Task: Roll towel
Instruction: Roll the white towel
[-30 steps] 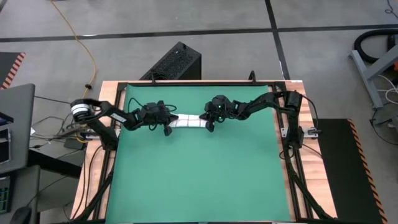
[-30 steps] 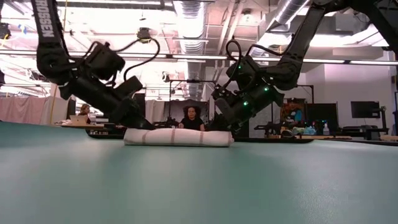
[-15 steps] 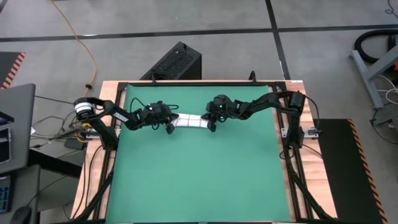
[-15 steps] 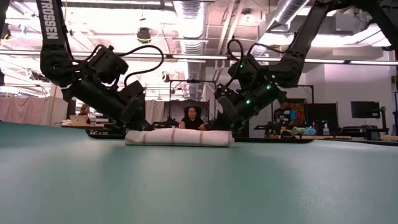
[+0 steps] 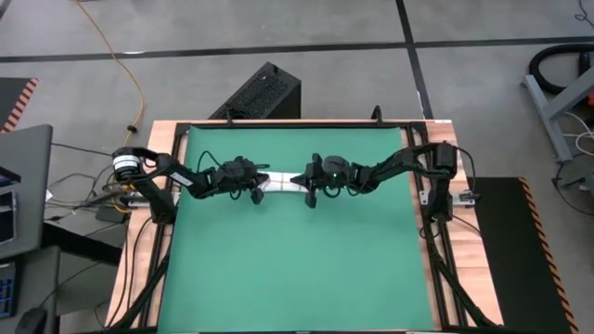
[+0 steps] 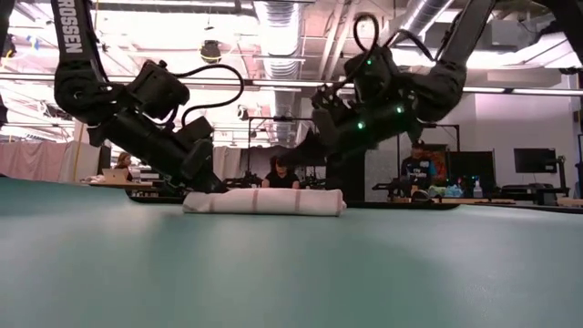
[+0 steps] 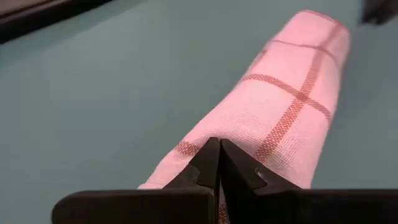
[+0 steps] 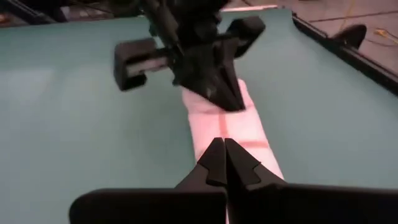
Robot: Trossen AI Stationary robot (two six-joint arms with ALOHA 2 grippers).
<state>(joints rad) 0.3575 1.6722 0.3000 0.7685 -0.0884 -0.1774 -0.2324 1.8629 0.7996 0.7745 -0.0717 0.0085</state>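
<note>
- The towel (image 5: pixel 280 182) lies rolled into a narrow log across the far half of the green mat (image 5: pixel 297 269), lengthwise from left to right, well clear of every mat edge.
- The left gripper (image 5: pixel 254 192) sits at the roll's left end, fingers pressed together with nothing between them, tips touching the cloth in the left wrist view (image 7: pixel 219 163).
- The right gripper (image 5: pixel 312 197) hangs at the roll's right end, fingers also closed on nothing.
- Bare mat stretches wide on the near side of the roll; a narrower strip separates it from the far edge.
- The low view shows the right gripper (image 6: pixel 339 137) raised above the towel (image 6: pixel 264 201), which the overhead view cannot tell.
- The right wrist view shows the left gripper (image 8: pixel 217 87) resting on the far end of the towel (image 8: pixel 233 134).
- The low view alone shows a person (image 6: pixel 282 173) seated behind the table.
</note>
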